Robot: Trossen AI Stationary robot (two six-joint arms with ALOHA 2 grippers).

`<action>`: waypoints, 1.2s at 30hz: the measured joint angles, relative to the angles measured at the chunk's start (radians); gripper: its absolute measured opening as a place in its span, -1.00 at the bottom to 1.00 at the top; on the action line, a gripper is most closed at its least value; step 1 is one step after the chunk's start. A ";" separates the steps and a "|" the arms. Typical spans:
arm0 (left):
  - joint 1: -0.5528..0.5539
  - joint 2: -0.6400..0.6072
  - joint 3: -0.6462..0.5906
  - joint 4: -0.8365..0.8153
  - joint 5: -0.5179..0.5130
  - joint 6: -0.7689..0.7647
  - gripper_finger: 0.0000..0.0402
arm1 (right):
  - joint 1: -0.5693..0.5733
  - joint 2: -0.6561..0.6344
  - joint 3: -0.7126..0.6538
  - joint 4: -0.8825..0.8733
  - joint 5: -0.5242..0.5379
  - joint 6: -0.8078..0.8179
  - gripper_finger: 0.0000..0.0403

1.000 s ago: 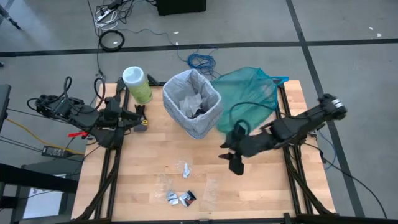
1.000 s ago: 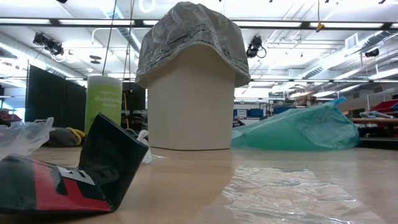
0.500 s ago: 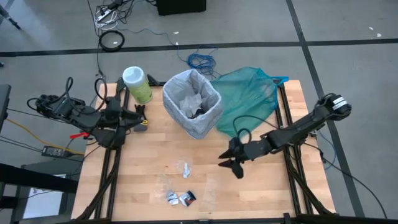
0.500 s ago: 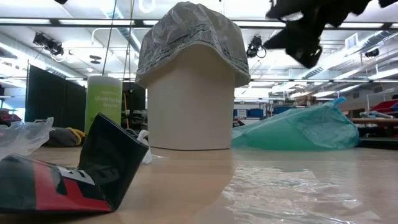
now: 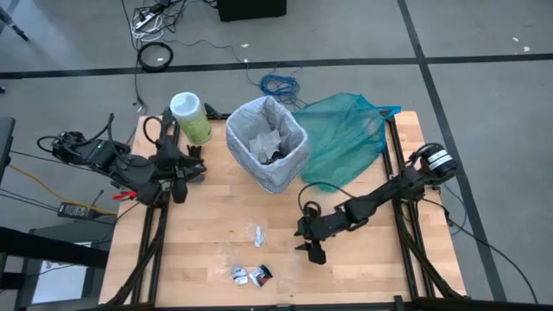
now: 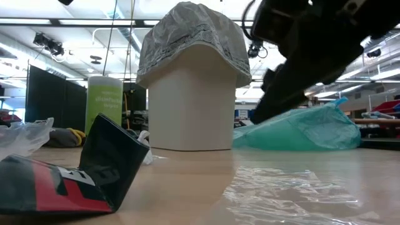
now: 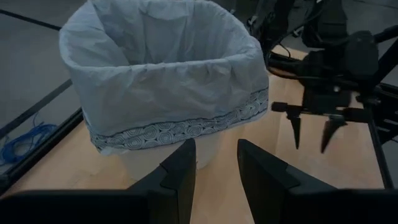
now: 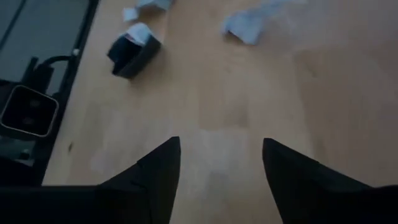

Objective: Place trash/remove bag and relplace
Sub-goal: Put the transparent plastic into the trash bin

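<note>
While we look down on the light wooden table (image 5: pixel 207 216), we see the right gripper (image 5: pixel 311 248) reaching out over the middle of the tabletop, its two dark fingers (image 8: pixel 158 171) spread apart with bare wood between them and nothing held. Just beyond it lies the trash: a small white crumpled scrap (image 5: pixel 257 234), a dark shiny wrapper with a red patch (image 5: pixel 262 274) and a pale scrap (image 5: pixel 239 275) beside it, near the table's front edge; a flat piece of clear plastic film (image 6: pixel 281 187) lies on the wood close by. At table height we see that dark wrapper propped up in the foreground, well apart from the bin. We find the white squarish bin (image 5: pixel 278 168) near the table's back edge, with the pale grey-white crinkly liner bag (image 5: pixel 259 117) fitted in it and folded over its rim, a patterned band running round the fold; some crumpled scraps already sit inside. Touching the bin on its right lies a teal-green translucent plastic bag (image 5: pixel 350 134), puffed up loosely toward the table's corner. A green cylindrical canister with a white lid (image 5: pixel 190 117) stands beside the bin on its other side. At the table's left edge we see the left gripper (image 5: pixel 184 173), its fingers parted and empty, pointing toward the bin.
</note>
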 joint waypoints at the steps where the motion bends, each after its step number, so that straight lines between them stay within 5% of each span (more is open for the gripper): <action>1: 0.000 0.007 0.000 0.000 0.000 0.000 -0.37 | 0.002 0.014 0.014 0.006 0.000 -0.015 0.14; 12: 0.000 0.024 0.000 0.000 -0.055 0.000 -0.37 | 0.051 0.156 0.067 -0.003 -0.002 -0.038 0.41; 19: 0.000 0.025 0.000 -0.003 -0.089 0.000 -0.37 | 0.086 0.235 0.076 0.005 0.106 -0.039 0.40; 30: 0.000 0.025 0.000 -0.027 -0.096 0.000 -0.37 | 0.106 0.275 0.081 -0.016 0.179 -0.037 -0.04; 36: 0.000 0.025 0.000 -0.027 -0.096 0.000 -0.37 | 0.103 0.275 0.081 -0.026 0.190 0.057 -0.48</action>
